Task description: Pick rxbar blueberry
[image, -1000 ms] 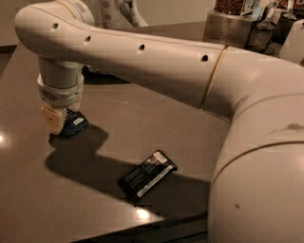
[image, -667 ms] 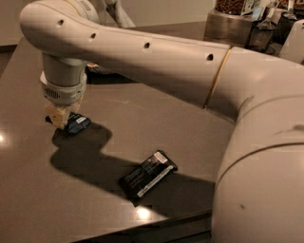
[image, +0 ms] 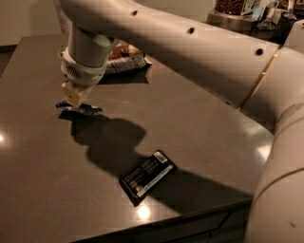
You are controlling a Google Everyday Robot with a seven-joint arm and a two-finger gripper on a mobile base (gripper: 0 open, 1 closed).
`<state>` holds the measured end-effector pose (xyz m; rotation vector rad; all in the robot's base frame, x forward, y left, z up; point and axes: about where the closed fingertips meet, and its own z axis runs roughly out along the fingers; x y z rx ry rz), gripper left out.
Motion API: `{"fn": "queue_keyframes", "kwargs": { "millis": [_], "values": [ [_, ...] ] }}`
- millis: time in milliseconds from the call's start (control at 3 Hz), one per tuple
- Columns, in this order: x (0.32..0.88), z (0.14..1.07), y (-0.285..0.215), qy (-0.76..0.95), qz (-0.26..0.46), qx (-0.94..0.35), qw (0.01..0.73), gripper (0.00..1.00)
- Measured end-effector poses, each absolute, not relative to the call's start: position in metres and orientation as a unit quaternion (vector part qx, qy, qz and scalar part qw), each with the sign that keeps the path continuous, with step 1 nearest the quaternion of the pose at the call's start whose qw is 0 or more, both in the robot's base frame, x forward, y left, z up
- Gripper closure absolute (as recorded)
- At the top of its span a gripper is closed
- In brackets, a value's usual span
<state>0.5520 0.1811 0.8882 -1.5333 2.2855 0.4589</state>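
The rxbar blueberry is a small dark blue crinkled wrapper at the left of the dark table. My gripper comes down from the big white arm and is shut on the bar's top. Its tan fingertips cover the bar's middle, so only the blue ends show on either side. The bar seems to hang just above the table, with its shadow right beneath it.
A longer black wrapper with a white stripe lies near the table's front edge. A brown-and-white bag lies behind the gripper. Jars and containers stand at the back right. My white arm spans the right side.
My gripper has risen and shifted a little right with the blue bar between its fingers. The bag behind the arm now shows. The black wrapper has not moved.
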Motion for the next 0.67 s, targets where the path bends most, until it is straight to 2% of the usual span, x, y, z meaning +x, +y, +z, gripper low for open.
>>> {"fn": "queue_keyframes", "kwargs": {
  "millis": [667],
  "values": [
    [0.564,0.966,0.13,0.786,0.203,-0.529,0.247,1.0]
  ]
}}
